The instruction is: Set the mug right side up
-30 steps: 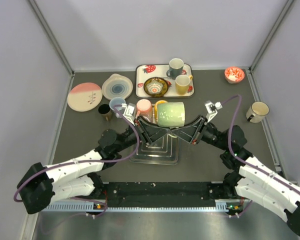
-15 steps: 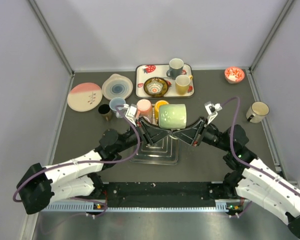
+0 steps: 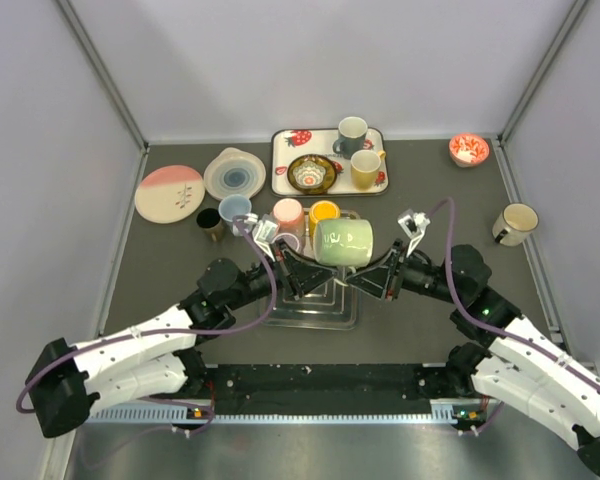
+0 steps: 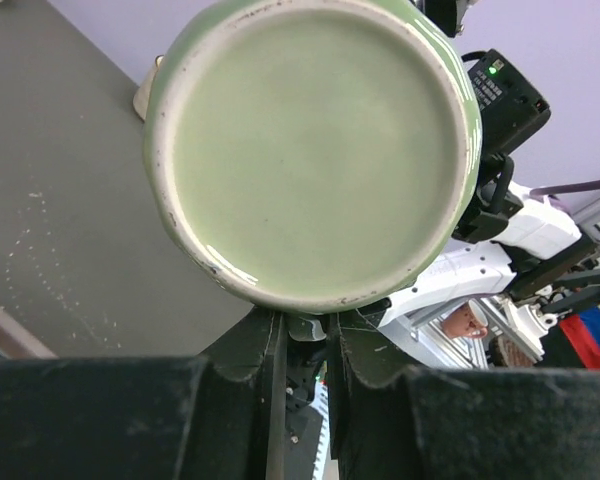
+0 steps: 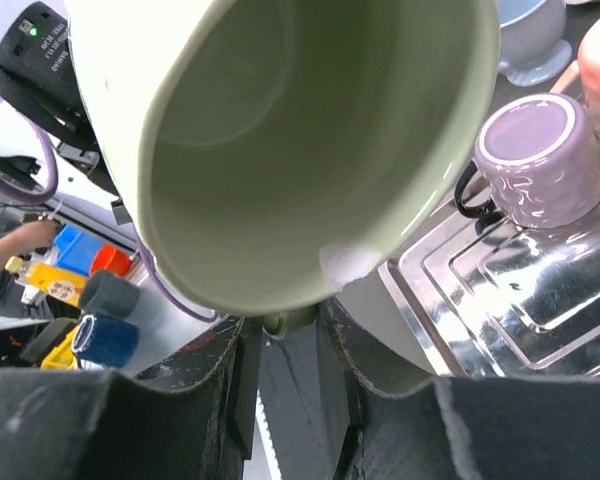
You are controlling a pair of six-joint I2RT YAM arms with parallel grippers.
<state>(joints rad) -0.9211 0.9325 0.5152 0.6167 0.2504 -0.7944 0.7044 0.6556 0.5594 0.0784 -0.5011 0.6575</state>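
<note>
Over the last second the green mug (image 3: 343, 243) has sunk a little toward the arms, uncovering the orange cup (image 3: 324, 211) behind it, and both wrists have drawn in under it. From above, the mug lies on its side in the air over the clear ridged tray (image 3: 280, 312) in the middle of the dark table (image 3: 160, 270). Its base points left and its mouth points right. The left gripper (image 3: 318, 278) and right gripper (image 3: 368, 281) meet beneath it from either side. In the left wrist view the mug's round base fills most of the frame. The fingers below it are pinched almost together on a pale green piece at the mug's underside, so this gripper has hold of the mug. In the right wrist view the open mouth faces the camera. The fingers stand a little apart on either side of a green stub under the rim, and it cannot be told whether they press on it. A purple mug (image 5: 532, 160) stands upside down at the tray's far edge.
</note>
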